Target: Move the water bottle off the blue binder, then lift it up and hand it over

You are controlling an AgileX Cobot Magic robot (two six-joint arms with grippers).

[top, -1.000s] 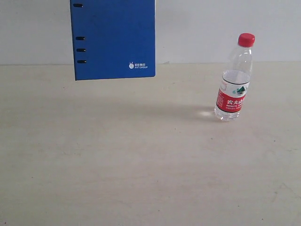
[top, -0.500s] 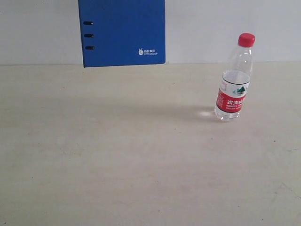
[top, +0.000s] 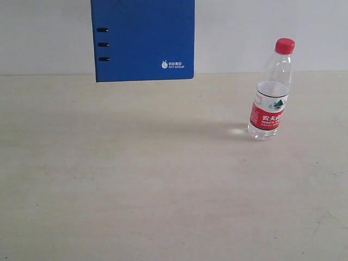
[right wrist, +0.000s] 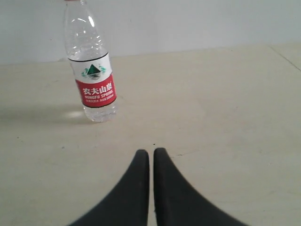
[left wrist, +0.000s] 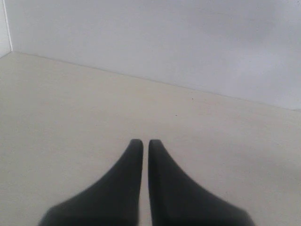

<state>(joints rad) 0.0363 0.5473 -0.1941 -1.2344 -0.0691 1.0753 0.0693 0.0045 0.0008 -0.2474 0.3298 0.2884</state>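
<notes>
The water bottle (top: pixel 270 92) stands upright on the pale table (top: pixel 163 185) at the right, red cap on top, touching nothing else. The blue binder (top: pixel 144 41) hangs upright in the air at the top left of centre, clear of the table, its upper part cut off by the frame edge; what holds it is out of view. In the right wrist view the bottle (right wrist: pixel 91 75) stands some way beyond my right gripper (right wrist: pixel 151 151), which is shut and empty. My left gripper (left wrist: pixel 142 142) is shut and empty over bare table. Neither gripper appears in the exterior view.
A white wall (top: pixel 272 27) runs along the table's far edge. In the left wrist view a wall corner (left wrist: pixel 7 28) shows at one side. Small dark specks mark the tabletop (right wrist: pixel 235 117) near the right gripper.
The binder has shifted to the right and risen a little in the exterior view. The bottle has not moved.
</notes>
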